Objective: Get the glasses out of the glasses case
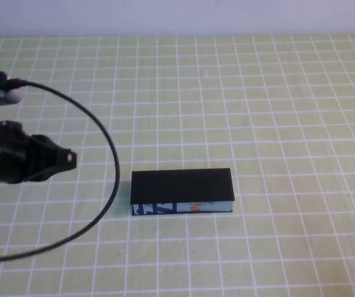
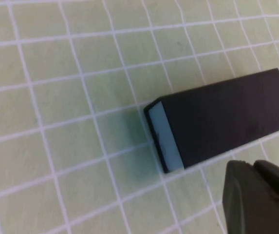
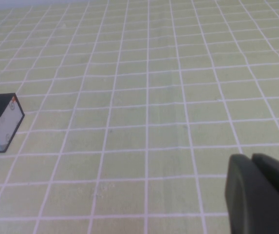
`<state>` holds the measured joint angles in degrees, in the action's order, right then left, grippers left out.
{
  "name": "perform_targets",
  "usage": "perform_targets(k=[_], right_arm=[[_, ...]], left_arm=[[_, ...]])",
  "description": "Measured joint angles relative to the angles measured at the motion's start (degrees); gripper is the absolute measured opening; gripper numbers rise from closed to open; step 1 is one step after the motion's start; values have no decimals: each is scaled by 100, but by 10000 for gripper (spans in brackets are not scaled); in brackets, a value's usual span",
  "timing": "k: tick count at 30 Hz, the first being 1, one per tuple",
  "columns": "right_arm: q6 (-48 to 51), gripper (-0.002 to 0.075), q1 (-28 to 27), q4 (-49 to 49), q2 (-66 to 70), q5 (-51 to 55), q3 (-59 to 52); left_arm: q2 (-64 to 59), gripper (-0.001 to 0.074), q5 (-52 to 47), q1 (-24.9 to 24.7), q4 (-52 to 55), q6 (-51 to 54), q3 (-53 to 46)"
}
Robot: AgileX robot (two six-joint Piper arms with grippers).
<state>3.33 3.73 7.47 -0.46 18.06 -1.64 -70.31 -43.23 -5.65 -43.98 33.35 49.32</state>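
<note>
Closed glasses case (image 1: 182,192) lies right of the left gripper (image 1: 65,159), fingers' state unclear; right gripper (image 3: 263,195) clenched, apart.

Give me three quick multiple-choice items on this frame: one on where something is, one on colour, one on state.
1. Where is the left claw relative to the glasses case?
A. On the case's left, apart from it
B. Resting on its lid
C. On the case's right

2. What colour is the case's lid?
A. White
B. Matte black
C. Orange-red

3. What state is the case in?
A. Open, lid up
B. Lid closed
C. Tipped on end

Answers:
1 A: the high view shows bare green gridded mat between claw and case.
2 B: the lid is black; the side facing the robot is white with blue and orange-red print.
3 B: the lid lies flat, so no glasses show.

The right claw is shut, off to the case's right, outside the high view.
</note>
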Motion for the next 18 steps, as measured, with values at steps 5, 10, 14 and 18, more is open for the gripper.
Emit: perform_targets(k=[5,10,14,18], right_arm=[[0,-18,0,0,0,0,0],[0,-18,0,0,0,0,0],[0,-18,0,0,0,0,0],[0,-18,0,0,0,0,0]], left_arm=[[-1490,-4,-23,0,-1086,1153,740],[-2782,-4,-231,0,-1804,1815,1321],[-3469,-4,-308,0,-1931,2034,1595],[-3695,-4,-308,-103,-1945,2184,1673]])
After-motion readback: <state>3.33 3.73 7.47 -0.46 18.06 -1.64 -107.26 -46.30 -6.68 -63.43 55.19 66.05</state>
